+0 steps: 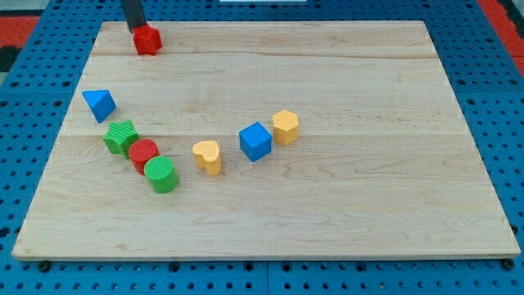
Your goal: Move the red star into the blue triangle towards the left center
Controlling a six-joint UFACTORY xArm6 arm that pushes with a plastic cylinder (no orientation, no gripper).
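At the view's left, the blue triangle [99,105] sits near the left edge of the wooden surface [344,205], about midway up. Just below and to its right a green star [120,136], a red cylinder [143,153] and a green cylinder [161,174] run in a touching diagonal chain. Further right stand a yellow heart [208,156], a blue cube [255,141] and a yellow hexagon [285,126].

The red star [147,39] lies at the view's top left, well apart from the triangle and up-right of it. My tip [135,30] rests against the star's upper-left side. There is no gripper here, only the rod, so nothing opens or closes.

The risk is the contact side. A push from the upper left would send the star down and to the right, away from the triangle. A push on one point could also spin it off the rod. A line too far left would run it into the green star.

The star is roughly symmetric, with no clear long axis; its facing is too small to tell.
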